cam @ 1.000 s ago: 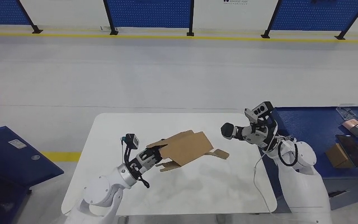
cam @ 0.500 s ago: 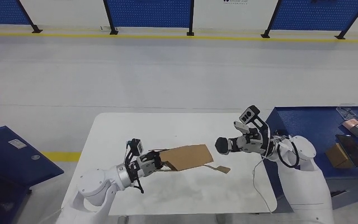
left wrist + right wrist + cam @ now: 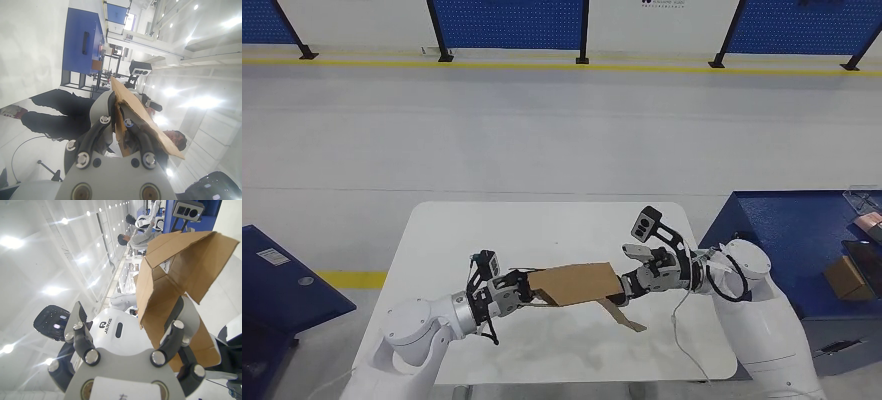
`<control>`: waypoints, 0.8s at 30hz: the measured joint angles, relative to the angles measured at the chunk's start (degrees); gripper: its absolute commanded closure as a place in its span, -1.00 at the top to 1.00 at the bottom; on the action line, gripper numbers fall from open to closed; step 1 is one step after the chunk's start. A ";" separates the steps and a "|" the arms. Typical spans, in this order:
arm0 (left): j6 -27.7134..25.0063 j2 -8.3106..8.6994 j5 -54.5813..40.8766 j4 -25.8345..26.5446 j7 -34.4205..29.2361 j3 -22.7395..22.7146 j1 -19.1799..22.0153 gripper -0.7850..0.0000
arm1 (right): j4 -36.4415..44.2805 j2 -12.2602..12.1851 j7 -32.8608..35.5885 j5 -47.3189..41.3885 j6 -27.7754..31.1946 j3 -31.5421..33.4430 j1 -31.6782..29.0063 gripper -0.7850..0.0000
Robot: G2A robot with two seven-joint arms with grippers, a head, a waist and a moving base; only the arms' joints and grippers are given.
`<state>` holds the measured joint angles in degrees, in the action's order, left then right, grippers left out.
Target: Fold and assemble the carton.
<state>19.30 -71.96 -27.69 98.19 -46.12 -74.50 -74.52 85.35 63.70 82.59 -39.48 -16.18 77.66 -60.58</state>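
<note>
**While the left hand anchors one end, work the carton open from the other**

Since the part-folded cardboard carton [image 3: 577, 283] hangs over the middle of the white bench [image 3: 442, 240], with its length running from 9 to 3 o'clock, the two hands must act as a pair. The left hand [image 3: 514, 291] is clamped on the 9 o'clock edge, and its fingers [image 3: 101, 106] are pinched tight on the board. The right hand [image 3: 628, 284] sits at the 3 o'clock end, spread wide and gripping nothing, with one finger [image 3: 189, 315] lying against a panel. A loose flap [image 3: 630, 316] droops toward 5 o'clock. For a clean fold, I judge the right hand should press along a crease rather than on the flap. Off-crease force could buckle the panel or pull the edge out of the left hand's pinch.
</note>
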 measured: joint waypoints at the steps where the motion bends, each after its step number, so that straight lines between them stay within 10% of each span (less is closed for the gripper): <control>1: 0.02 0.04 -0.05 -0.08 0.08 0.11 0.05 -1.00 | -0.11 -0.05 -0.09 -0.24 -0.17 -0.05 0.28 1.00; 24: 0.01 1.08 0.01 1.75 0.15 1.93 -1.56 -1.00 | -3.64 0.14 -6.30 -5.79 -1.46 -3.99 2.98 1.00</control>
<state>19.31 -70.88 -27.69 99.94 -45.97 -72.57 -76.08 81.71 63.84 76.29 -45.27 -17.64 73.67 -57.61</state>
